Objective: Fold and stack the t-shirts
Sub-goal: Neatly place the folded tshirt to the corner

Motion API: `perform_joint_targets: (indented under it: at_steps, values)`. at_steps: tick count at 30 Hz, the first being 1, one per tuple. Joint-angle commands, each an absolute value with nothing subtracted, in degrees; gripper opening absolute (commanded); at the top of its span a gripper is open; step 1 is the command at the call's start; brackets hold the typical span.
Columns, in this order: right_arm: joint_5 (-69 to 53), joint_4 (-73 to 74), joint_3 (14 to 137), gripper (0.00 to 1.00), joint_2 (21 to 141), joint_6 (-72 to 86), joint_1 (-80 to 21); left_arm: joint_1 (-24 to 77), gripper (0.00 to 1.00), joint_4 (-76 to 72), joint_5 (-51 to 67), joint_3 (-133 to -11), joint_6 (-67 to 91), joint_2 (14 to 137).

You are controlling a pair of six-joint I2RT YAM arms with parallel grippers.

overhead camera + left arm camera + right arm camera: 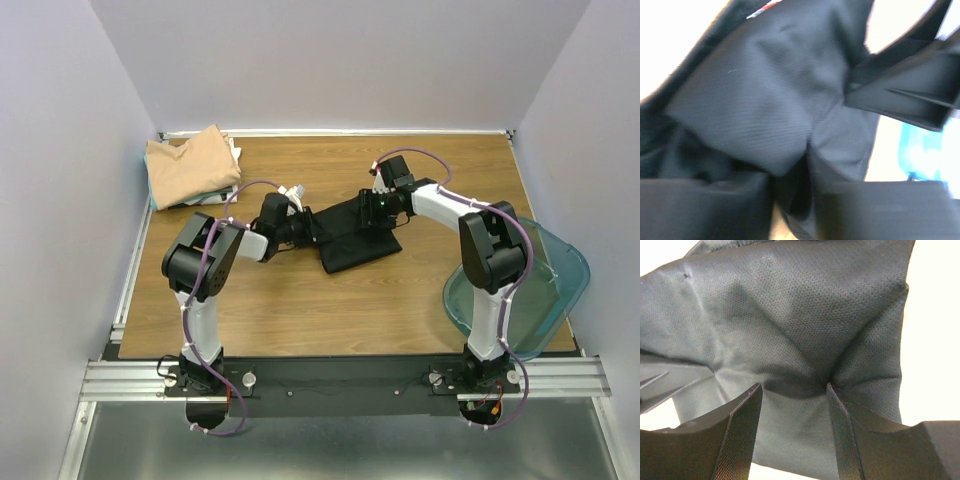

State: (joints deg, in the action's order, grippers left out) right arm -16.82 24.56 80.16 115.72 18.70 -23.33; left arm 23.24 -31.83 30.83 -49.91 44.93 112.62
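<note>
One black t-shirt (355,235) lying on one wooden table (400,310), one tan t-shirt (190,165) topping paler ones, two grippers working, one teal bin (555,275) sitting aside.

Hidden/blurred bits
L wrist view blurry; black t-shirt (765,100) overruns frame edges, fingertip contact lost in folds. Teal bin (550,290) partly behind R arm. Pale shirts under tan t-shirt (190,165) mostly covered.

A lab test cell: a wooden table (330,320) boxed by plain white walls (340,60), arms on aluminium rail (340,378).
</note>
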Motion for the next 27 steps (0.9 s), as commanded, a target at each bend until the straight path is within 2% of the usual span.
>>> perform_joint_targets:
  at_steps: [1,4,16,20,27]
  values:
    - [-17.9,27.5,76.5,0.61,116.4,19.5,-24.5,23.8,0.2,-15.9,22.7,-51.7,39.4,114.3]
    - [-17.7,27.6,75.8,0.61,114.7,19.5,-24.5,23.7,0.0,-8.5,18.0,-55.3,35.4,113.6]
    - [-17.1,27.9,69.8,0.62,106.8,19.6,-24.5,21.5,0.0,21.9,2.9,-80.3,13.1,114.8]
    - [-17.1,28.1,68.4,0.62,104.8,19.5,-24.5,20.3,0.0,26.2,-4.0,-85.2,10.1,115.5]
    - [-16.0,28.4,66.5,0.62,102.8,18.6,-24.5,15.6,0.0,31.6,-6.3,-96.5,5.7,117.6]
